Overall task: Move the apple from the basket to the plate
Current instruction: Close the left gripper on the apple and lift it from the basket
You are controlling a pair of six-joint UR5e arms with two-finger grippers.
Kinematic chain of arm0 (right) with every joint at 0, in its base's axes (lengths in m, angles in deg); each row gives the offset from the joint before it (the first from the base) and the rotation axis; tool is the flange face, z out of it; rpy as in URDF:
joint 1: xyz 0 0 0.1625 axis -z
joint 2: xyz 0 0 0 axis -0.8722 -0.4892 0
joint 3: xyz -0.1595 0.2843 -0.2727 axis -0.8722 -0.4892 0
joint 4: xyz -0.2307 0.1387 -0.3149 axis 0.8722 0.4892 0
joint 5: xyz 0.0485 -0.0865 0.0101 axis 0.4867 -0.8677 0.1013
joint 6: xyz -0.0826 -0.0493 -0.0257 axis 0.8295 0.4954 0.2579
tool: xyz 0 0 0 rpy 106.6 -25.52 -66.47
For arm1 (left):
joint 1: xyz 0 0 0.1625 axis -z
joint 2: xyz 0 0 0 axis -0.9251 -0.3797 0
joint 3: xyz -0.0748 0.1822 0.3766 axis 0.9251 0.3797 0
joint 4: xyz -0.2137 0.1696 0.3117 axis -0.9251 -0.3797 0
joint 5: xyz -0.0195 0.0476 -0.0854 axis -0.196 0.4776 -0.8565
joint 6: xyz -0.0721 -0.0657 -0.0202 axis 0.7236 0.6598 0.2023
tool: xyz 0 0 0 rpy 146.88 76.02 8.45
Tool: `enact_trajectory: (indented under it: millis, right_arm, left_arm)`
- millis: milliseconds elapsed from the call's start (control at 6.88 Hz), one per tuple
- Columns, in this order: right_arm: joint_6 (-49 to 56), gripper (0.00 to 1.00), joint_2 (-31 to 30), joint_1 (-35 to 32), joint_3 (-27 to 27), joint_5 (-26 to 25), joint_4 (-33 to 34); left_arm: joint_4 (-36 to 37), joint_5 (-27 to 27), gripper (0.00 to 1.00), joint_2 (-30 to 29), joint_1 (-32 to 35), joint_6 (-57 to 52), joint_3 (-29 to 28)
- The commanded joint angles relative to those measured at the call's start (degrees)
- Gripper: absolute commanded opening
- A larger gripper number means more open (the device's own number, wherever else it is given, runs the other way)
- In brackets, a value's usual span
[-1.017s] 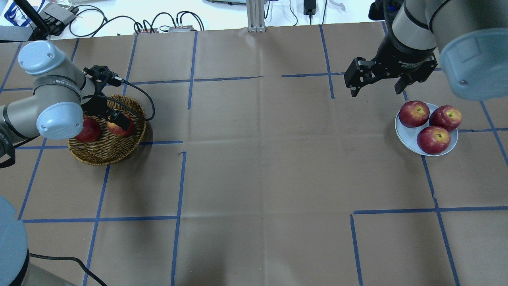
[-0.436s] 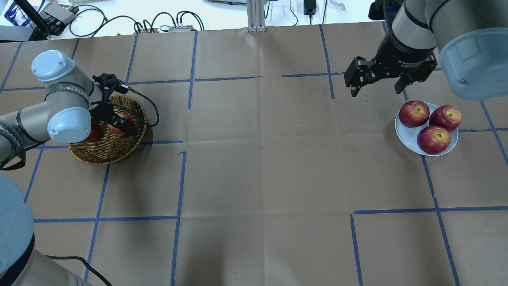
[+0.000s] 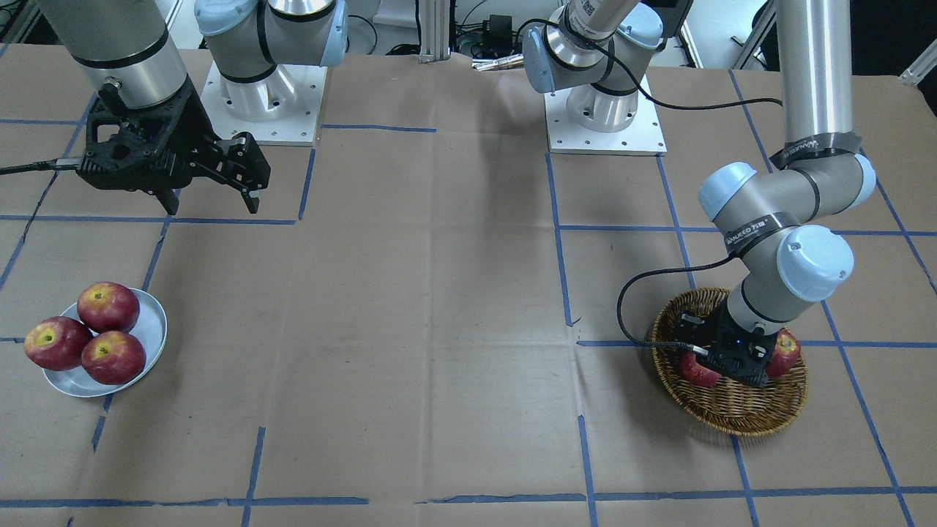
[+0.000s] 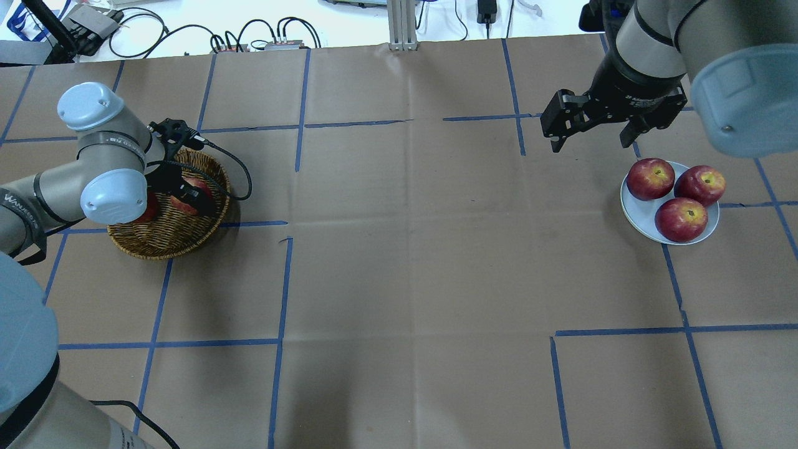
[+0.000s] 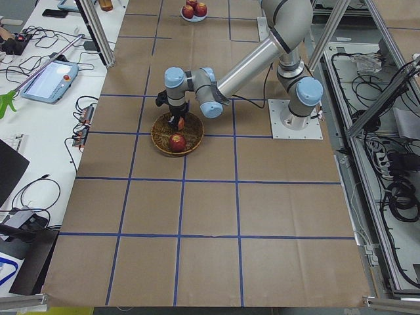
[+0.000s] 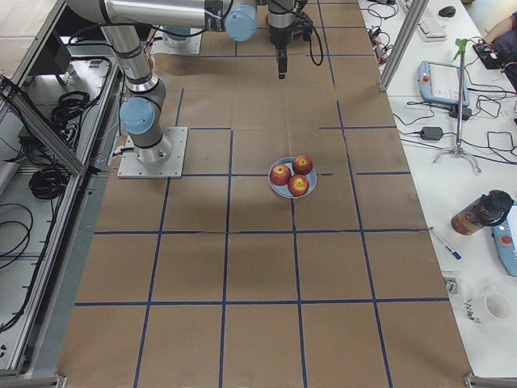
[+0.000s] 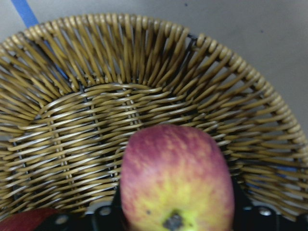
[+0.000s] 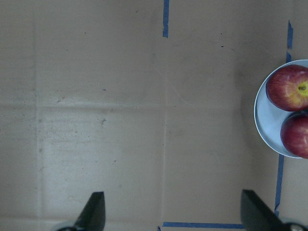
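The yellow-blushed apple [image 7: 177, 178] sits between the fingers of my left gripper [image 4: 190, 194] inside the wicker basket [image 4: 168, 249]. The jaws are still closing towards its sides. In the front view the gripper [image 3: 706, 362] covers most of that apple [image 3: 694, 371]. A darker red apple [image 3: 787, 351] lies beside it in the basket [image 3: 739, 421]. The pale grey-blue plate [image 4: 631, 206] at the right holds three red apples. My right gripper [image 4: 589, 146] is open and empty, hovering above the table to the left of the plate and farther back.
The left wrist's black cable [image 4: 240, 168] loops over the basket's far right rim. Blue tape lines mark a grid on the brown paper table. Cables and boxes lie beyond the table's far edge [image 4: 262, 37].
My left gripper has moved down around the apple in the basket and has begun to close. The right arm has not moved.
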Motion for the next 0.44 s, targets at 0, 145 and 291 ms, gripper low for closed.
enact_trajectory:
  millis: [0,145,291]
  right_arm:
    - [0.0,1.0,0.0,0.0,0.0,0.0,0.1]
    - [0.0,1.0,0.0,0.0,0.0,0.1,0.1]
    - [0.0,1.0,0.0,0.0,0.0,0.0,0.1]
  left_arm:
    - [-1.7,0.1,0.47,2.3,1.2,1.9,-1.5]
    - [-6.9,-0.6,0.47,5.2,2.2,8.6,-3.4]
    - [-11.6,-0.6,0.47,7.6,6.6,15.8,-5.6]
